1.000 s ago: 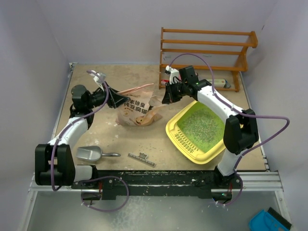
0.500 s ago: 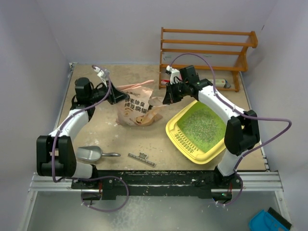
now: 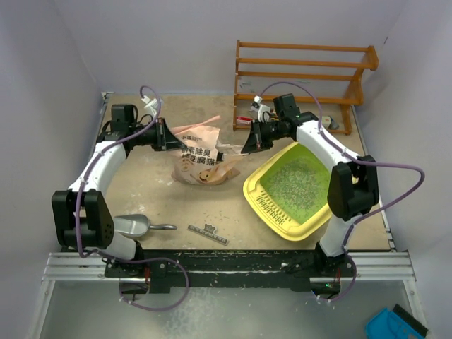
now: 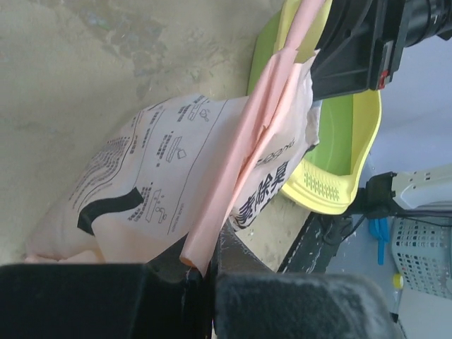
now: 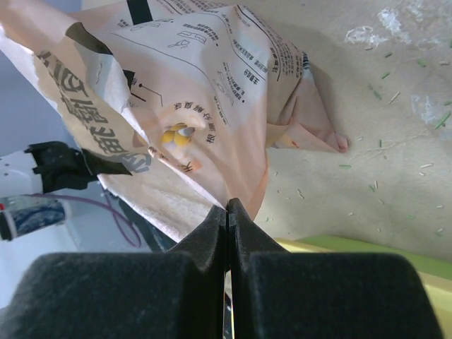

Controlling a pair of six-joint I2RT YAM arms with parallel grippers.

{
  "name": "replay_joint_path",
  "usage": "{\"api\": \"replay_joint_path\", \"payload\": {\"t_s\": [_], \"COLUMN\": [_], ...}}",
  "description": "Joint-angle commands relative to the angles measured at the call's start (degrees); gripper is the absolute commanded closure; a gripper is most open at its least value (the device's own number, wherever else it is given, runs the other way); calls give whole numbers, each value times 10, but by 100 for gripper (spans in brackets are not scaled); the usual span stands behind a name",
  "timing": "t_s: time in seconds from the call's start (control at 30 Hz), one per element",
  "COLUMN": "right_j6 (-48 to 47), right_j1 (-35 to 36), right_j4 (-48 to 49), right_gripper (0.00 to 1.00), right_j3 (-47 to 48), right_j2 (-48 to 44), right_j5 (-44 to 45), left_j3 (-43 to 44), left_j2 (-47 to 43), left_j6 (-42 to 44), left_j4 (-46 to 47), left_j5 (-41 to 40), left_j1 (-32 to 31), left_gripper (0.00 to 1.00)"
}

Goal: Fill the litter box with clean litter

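The yellow litter box [image 3: 263, 185] with a green floor lies right of centre, and pale clean litter [image 3: 296, 178] is scattered inside it. A tan printed bag [image 3: 201, 161] stands just left of it. My left gripper [image 3: 174, 139] is shut on the bag's pink top edge [image 4: 233, 169] at its left end. My right gripper [image 3: 248, 145] is shut on the bag's edge at its right end, just left of the box's far corner. In the right wrist view the closed gripper [image 5: 228, 205] pinches the bag [image 5: 191, 92], with the box rim [image 5: 321, 246] below. The left wrist view shows the box [image 4: 337, 159] beyond the bag.
A silver metal scoop [image 3: 133, 226] lies near the front left, and a small grey strip [image 3: 208, 234] lies near the front edge. A wooden rack [image 3: 304, 74] stands at the back right. Stray granules dot the board around the bag.
My left gripper has closed on the bag's top edge. Both grippers have turned, and the bag's top is now stretched between the two grippers.
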Motion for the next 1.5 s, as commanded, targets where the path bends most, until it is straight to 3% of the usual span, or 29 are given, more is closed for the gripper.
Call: {"api": "replay_joint_path", "payload": {"t_s": [0.0,0.17,0.3,0.47,0.63,0.77,0.93,1.13,1.47], "right_j6": [5,18,8,-38,-137,-221,-303,-351,-396], "right_j1": [-49,-57,-58,-40,25,98,141,176,243], "right_j4": [-26,-13,-6,11,36,64,60,37,4], "right_gripper": [100,100,100,74,63,62,63,61,61], "right_j3": [17,13,16,17,11,-14,-16,19,89], "right_j2": [19,40,40,-2,-75,-124,-149,-115,-34], "right_j5": [-40,-72,-27,57,127,171,159,155,237], "left_j3": [47,84,114,116,122,122,117,113,110], "left_j2": [9,51,84,86,88,82,74,59,47], "left_j6": [82,106,148,155,150,142,128,113,103], "left_j4": [-119,-167,-230,-244,-251,-246,-226,-219,-214], "left_j5": [-61,-53,-70,-96,-93,-94,-63,-58,-55], "left_j1": [24,24,24,24,23,24,23,23,22], "left_gripper": [100,100,100,100,100,100,100,100,100]}}
